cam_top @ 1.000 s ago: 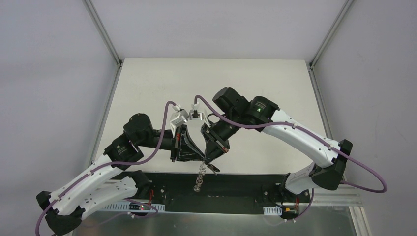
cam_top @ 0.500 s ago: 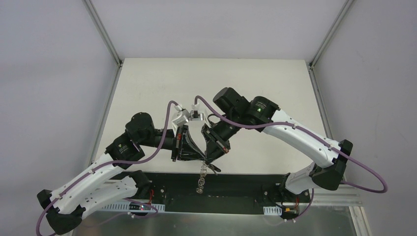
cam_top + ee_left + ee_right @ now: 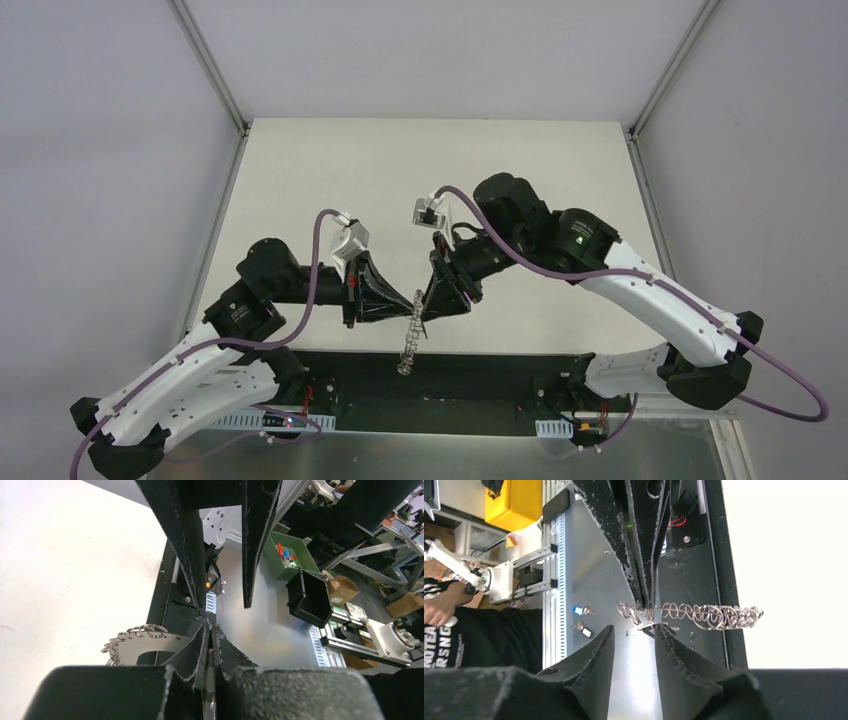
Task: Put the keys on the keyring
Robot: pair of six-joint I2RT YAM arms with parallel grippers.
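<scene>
- Left gripper: clenched on the keyring. In the right wrist view its two fingers come in from above, pressed together, and pinch the ring near one end.
- Right gripper: released. Its fingers stand apart with nothing between them, and their tips are just beside the pinched part of the ring. The left wrist view shows the same clear gap between these fingers.
- Keyring: held off the table and hanging from the left gripper's tips as a floppy strand of thin wire loops. In the top view it drops across the black strip at the table's near edge.
- Gripper positions: the two tips meet nose to nose above the near edge of the table, almost touching.
- Keys: a tiny dark piece with a pale end, seen against the grey metal plate. It hangs on the keyring, at the left gripper's tips.
</scene>
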